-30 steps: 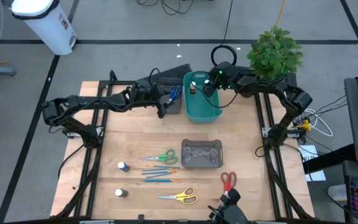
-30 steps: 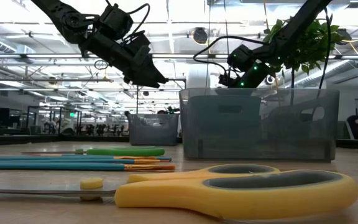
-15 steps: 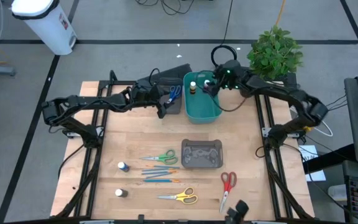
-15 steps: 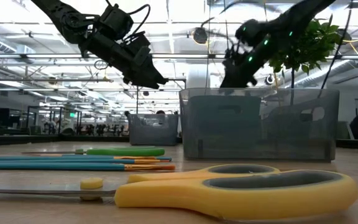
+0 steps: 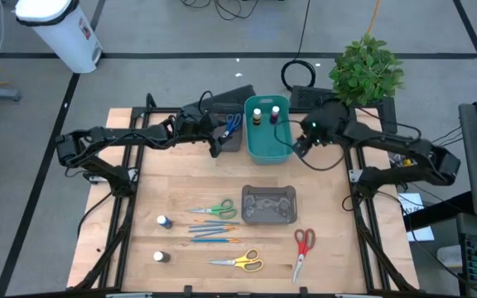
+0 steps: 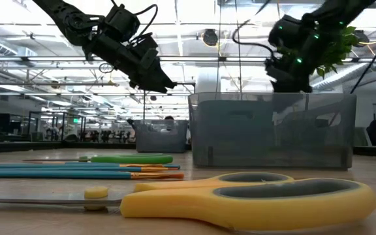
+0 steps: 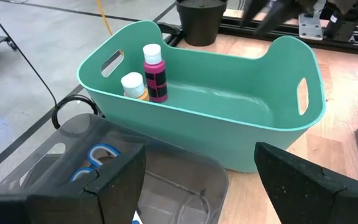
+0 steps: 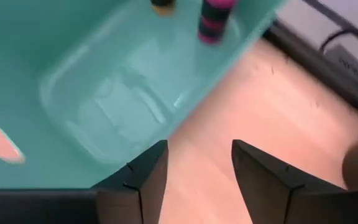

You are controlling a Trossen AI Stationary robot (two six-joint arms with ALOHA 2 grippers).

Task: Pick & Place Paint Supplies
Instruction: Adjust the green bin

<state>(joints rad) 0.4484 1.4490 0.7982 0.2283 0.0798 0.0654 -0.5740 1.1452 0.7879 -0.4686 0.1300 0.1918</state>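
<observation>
The teal bin (image 5: 267, 142) holds two paint bottles standing on its floor at the far end, a magenta one (image 7: 155, 73) and a yellow one with a white cap (image 7: 133, 86). My right gripper (image 5: 299, 149) hovers open and empty just off the bin's right wall, over bare wood (image 8: 201, 174). My left gripper (image 5: 219, 141) hangs open above the dark grey tray (image 7: 166, 180), where blue scissors (image 7: 95, 160) lie. Green scissors (image 5: 214, 210), brushes (image 5: 214, 229), yellow scissors (image 5: 240, 262), red scissors (image 5: 302, 246) and two bottles (image 5: 163, 221) (image 5: 160, 257) lie on the table.
A second dark grey tray (image 5: 268, 204) stands mid-table. A potted plant (image 5: 366, 68) and cables sit at the far right, behind the bin. Bare wood lies to the right of the bin and between the trays.
My right gripper has drawn back from over the teal bin's far end toward the table's right edge, rising a little and turning. The magenta bottle it stood over now shows upright in the bin beside the yellow one.
</observation>
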